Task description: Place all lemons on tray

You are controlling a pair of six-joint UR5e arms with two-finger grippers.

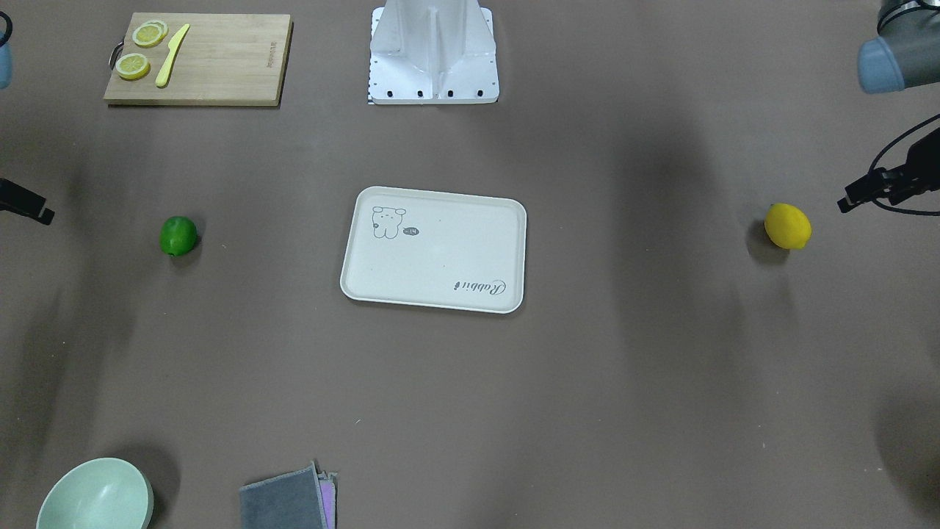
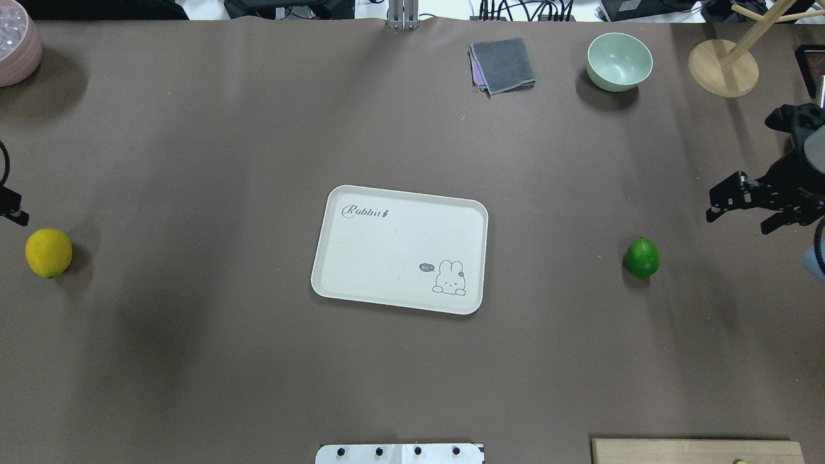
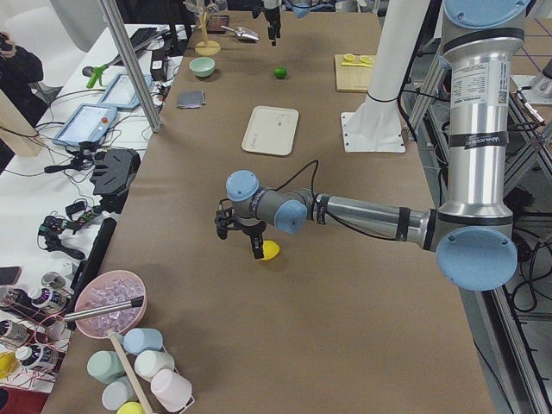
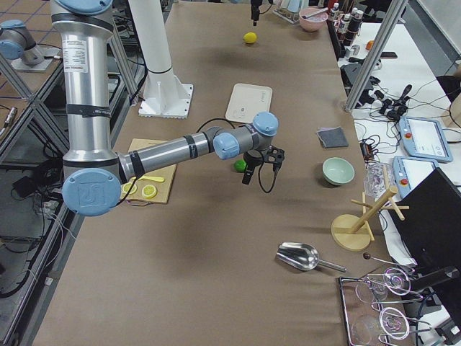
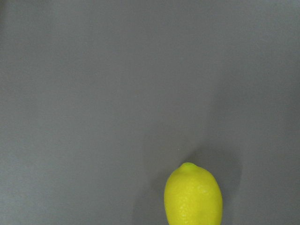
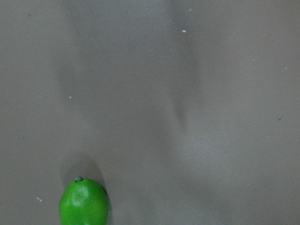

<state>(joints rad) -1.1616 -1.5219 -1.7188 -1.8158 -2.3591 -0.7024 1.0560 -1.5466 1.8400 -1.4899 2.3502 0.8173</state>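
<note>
The yellow lemon (image 1: 788, 226) lies on the brown table on my left side, also in the overhead view (image 2: 49, 252) and at the bottom of the left wrist view (image 5: 193, 197). The green lemon (image 1: 178, 236) lies on my right side (image 2: 642, 258), low in the right wrist view (image 6: 84, 202). The cream tray (image 2: 361, 258) with the rabbit drawing sits empty at the table's middle. My left gripper (image 1: 870, 200) hovers open just beyond the yellow lemon. My right gripper (image 2: 739, 222) hovers open and empty beyond the green lemon.
A bamboo cutting board (image 1: 220, 66) with lemon slices and a yellow knife lies near the robot base (image 1: 433, 73). At the far edge are a green bowl (image 2: 619, 61), a folded grey cloth (image 2: 503, 64), a wooden stand (image 2: 722, 67) and a pink bowl (image 2: 16, 45).
</note>
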